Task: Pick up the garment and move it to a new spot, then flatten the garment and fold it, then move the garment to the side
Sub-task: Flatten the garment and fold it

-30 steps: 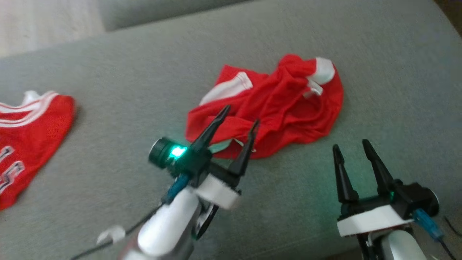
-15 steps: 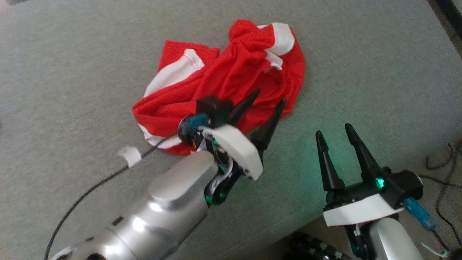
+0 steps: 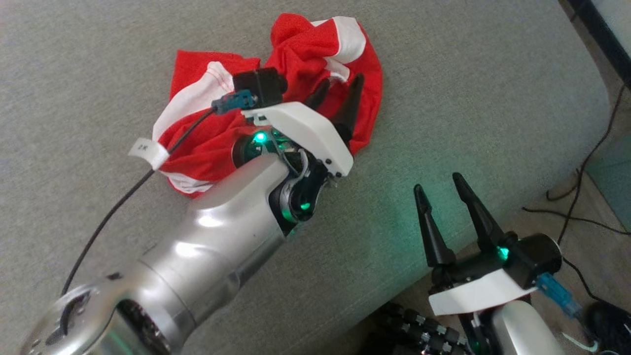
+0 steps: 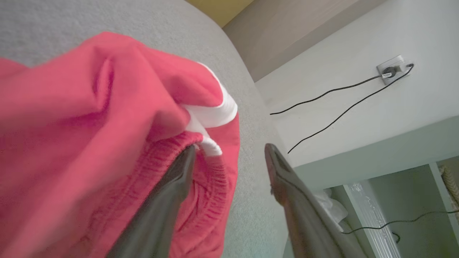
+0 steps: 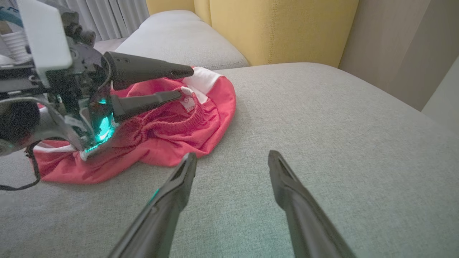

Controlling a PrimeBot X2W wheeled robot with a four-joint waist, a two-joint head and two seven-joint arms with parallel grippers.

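We are at the pick-up. Our left pincer hangs wide open over the crumpled red garment on the sofa cushion, gripping nothing. Next, we judge, it must lower and close on a fold. Our right pincer, also wide and empty, sits near the front edge. Bare cushion lies either side.

garment: knit cloth | sofa: matt woven fabric | forearm: glossy metal

Garment on couch, beneath left hand
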